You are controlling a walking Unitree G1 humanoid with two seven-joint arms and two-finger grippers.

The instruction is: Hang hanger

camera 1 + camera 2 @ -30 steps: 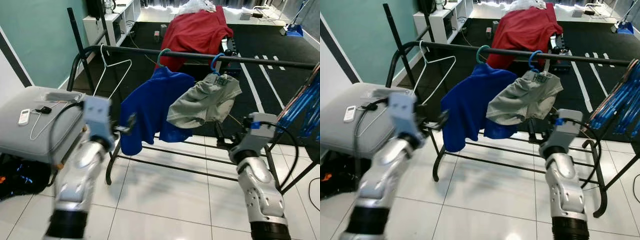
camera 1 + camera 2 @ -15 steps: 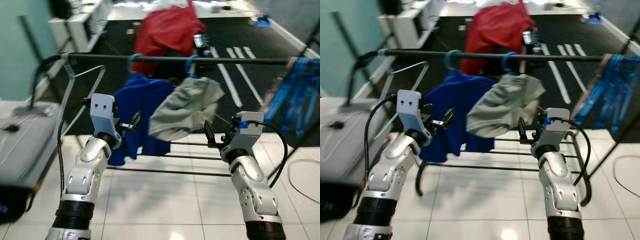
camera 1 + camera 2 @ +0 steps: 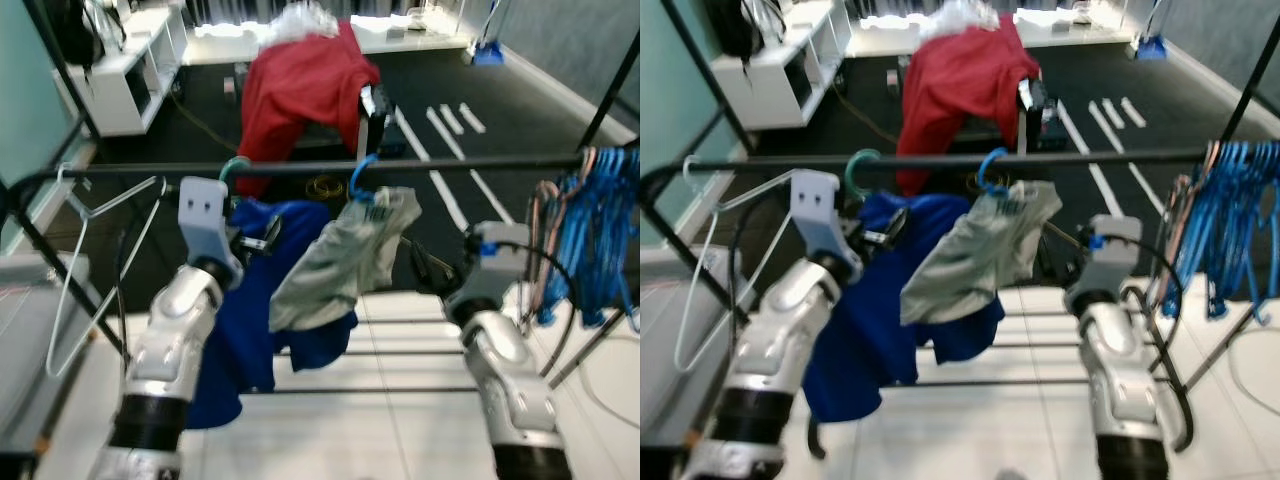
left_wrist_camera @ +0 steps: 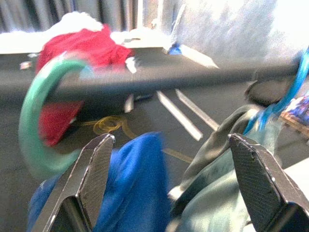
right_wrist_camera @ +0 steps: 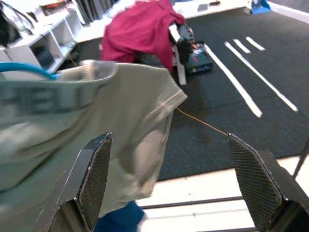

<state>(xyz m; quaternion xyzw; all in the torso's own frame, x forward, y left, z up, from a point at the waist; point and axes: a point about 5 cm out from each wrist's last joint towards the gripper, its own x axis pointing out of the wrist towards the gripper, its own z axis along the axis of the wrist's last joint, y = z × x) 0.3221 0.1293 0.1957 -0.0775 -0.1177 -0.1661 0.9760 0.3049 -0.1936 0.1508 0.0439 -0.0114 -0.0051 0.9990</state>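
A black clothes rail [image 3: 450, 165] runs across in front of me. On it hang a green hanger [image 3: 235, 168] carrying a blue shirt [image 3: 245, 330] and a blue hanger [image 3: 360, 178] carrying a grey shirt [image 3: 345, 262]. An empty white wire hanger [image 3: 95, 265] hangs at the rail's left end. My left gripper [image 3: 260, 232] is open just below the rail, between the green hook [image 4: 36, 121] and the grey shirt [image 4: 217, 193]. My right gripper [image 3: 425, 268] is open beside the grey shirt [image 5: 82, 125]. Neither holds anything.
A bunch of blue hangers [image 3: 600, 235] crowds the rail's right end. Behind the rack a red cloth [image 3: 300, 85] drapes over furniture on dark carpet. A white shelf unit [image 3: 125, 70] stands at the back left. White tile floor [image 3: 400, 440] lies below.
The camera has shifted and come closer to the rack, so the rail looks lower and nearer. Both arms stay raised toward the hanging shirts with their grippers open.
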